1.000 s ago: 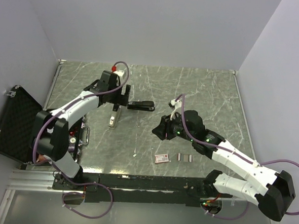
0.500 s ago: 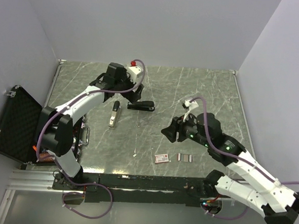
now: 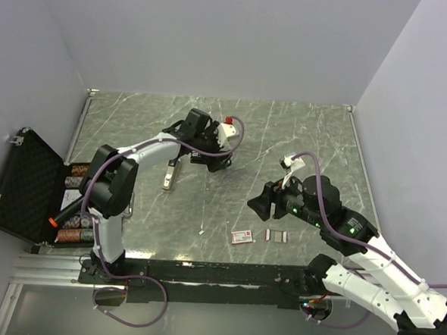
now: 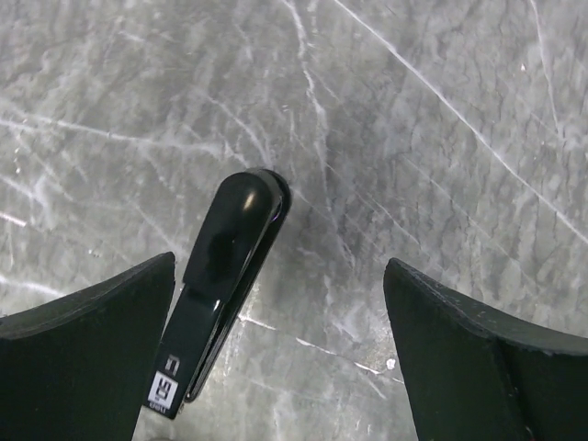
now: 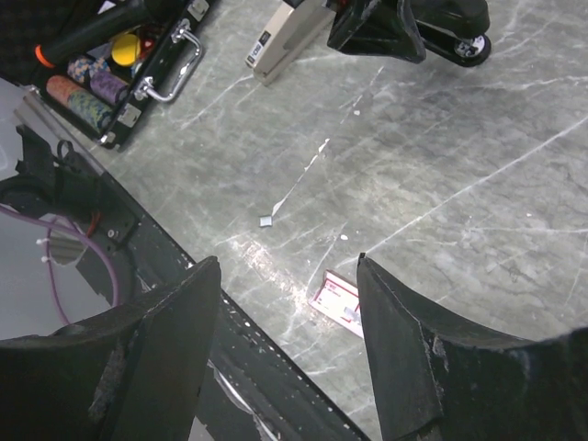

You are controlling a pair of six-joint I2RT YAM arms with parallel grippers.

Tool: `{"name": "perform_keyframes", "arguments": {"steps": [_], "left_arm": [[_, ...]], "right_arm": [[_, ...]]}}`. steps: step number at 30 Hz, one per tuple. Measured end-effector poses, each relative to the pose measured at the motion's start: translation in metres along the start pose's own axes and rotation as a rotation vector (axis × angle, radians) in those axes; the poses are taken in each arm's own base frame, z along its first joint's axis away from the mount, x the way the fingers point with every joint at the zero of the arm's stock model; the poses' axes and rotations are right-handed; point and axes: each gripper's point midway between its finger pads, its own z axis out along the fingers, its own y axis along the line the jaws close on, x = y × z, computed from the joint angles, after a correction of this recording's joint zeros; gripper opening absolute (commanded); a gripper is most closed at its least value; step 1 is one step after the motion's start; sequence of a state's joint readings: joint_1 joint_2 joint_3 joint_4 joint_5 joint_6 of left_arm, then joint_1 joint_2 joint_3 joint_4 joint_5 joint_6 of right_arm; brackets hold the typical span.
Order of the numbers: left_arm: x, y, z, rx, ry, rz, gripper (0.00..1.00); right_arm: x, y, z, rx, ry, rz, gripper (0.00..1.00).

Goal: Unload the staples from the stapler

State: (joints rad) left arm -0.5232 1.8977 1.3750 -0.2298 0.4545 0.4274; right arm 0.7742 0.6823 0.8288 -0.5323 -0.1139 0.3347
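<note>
Top external: staples (image 3: 278,235) already on counter (image 3: 324,143), stapler (image 4: 230,248) farther left under spread left pincer (image 4: 280,358); right pincer (image 5: 285,349) spread, empty; unloading likely done.

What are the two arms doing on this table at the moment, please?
The left gripper hangs wide open over the black stapler at the far middle of the table, not gripping it. The right gripper is open and empty above the near part of the table. The staples lie as short strips near the front edge, beside a small red-and-white box.
</note>
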Motion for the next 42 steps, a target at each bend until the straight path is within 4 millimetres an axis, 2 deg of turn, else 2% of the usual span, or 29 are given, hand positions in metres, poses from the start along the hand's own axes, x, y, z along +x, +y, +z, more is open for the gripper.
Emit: {"name": "perform_keyframes", "arguments": {"steps": [6, 15, 23, 27, 31, 36, 40, 42], "left_arm": [[0.010, -0.001, 0.011, 0.014, 0.024, 0.045, 0.99], [0.039, 0.005, 0.039, 0.012, 0.086, 0.048, 0.99], [0.037, 0.008, 0.045, 0.001, 0.089, 0.068, 0.91], [0.036, 0.011, 0.045, -0.012, 0.088, 0.070, 0.82], [0.037, 0.015, 0.045, -0.030, 0.098, 0.068, 0.66], [0.039, 0.024, 0.045, -0.055, 0.106, 0.061, 0.38], [0.040, 0.029, 0.043, -0.069, 0.114, 0.048, 0.30], [0.040, 0.029, 0.042, -0.069, 0.114, 0.046, 0.22]], "right_arm": [[0.009, -0.004, 0.002, 0.007, 0.017, 0.002, 0.69], [0.018, -0.005, 0.007, 0.004, 0.044, 0.004, 0.70], [0.021, -0.004, 0.012, -0.009, 0.059, 0.006, 0.70], [0.023, -0.003, 0.015, -0.016, 0.063, 0.008, 0.69], [0.027, -0.004, 0.016, -0.018, 0.070, 0.014, 0.67], [0.030, -0.004, 0.017, -0.020, 0.076, 0.019, 0.65], [0.028, -0.002, 0.017, -0.029, 0.069, 0.020, 0.63], [0.028, -0.002, 0.017, -0.033, 0.064, 0.021, 0.62]]}}
